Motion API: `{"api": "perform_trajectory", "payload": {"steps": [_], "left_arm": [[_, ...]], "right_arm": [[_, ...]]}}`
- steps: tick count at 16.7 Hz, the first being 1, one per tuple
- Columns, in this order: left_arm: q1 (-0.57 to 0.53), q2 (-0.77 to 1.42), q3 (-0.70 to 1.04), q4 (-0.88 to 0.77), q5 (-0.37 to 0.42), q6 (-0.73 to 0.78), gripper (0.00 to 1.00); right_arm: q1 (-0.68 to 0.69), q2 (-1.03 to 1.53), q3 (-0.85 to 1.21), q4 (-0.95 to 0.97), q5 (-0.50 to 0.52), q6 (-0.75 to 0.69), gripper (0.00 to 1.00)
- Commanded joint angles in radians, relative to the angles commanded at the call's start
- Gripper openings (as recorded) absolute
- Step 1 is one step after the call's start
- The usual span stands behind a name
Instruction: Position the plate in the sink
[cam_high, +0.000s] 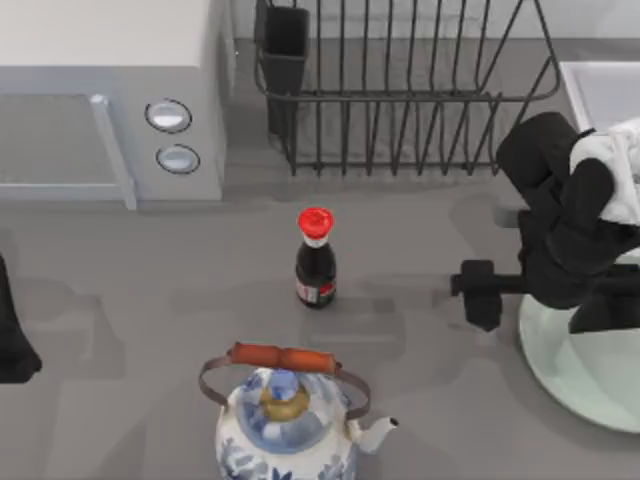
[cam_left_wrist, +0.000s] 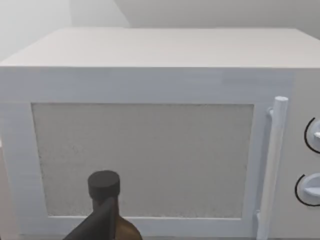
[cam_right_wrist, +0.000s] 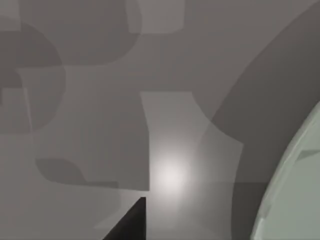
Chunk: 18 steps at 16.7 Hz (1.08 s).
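Right hand (cam_high: 485, 293) beside one plate (cam_high: 575, 370), grip state unclear | one sink (cam_high: 600, 90)

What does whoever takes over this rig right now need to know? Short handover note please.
Right end effector: at the right side of the table, beside the plate's left rim; I cannot tell if it grips.
Left arm: parked at the left edge.
Plate: flat on the counter at the right edge, partly under the right arm.
Sink: top right corner, behind the plate and beside the rack.
Done: right arm is at the plate.
Left: grip the rim, lift, carry back to the sink, set down. Bottle and kettle stand mid-table, off that path.
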Motion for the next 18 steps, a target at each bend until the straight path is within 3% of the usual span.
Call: {"api": "perform_trajectory", "payload": {"steps": [8,18], "left_arm": [[0.0,0.0,0.0,0.0,0.0,0.0,1.0],[0.0,0.0,0.0,0.0,0.0,0.0,1.0]], "right_arm": [[0.0,0.0,0.0,0.0,0.0,0.0,0.02],[-0.014,-0.076,0.028,0.001,0.009,-0.003,0.0]]}}
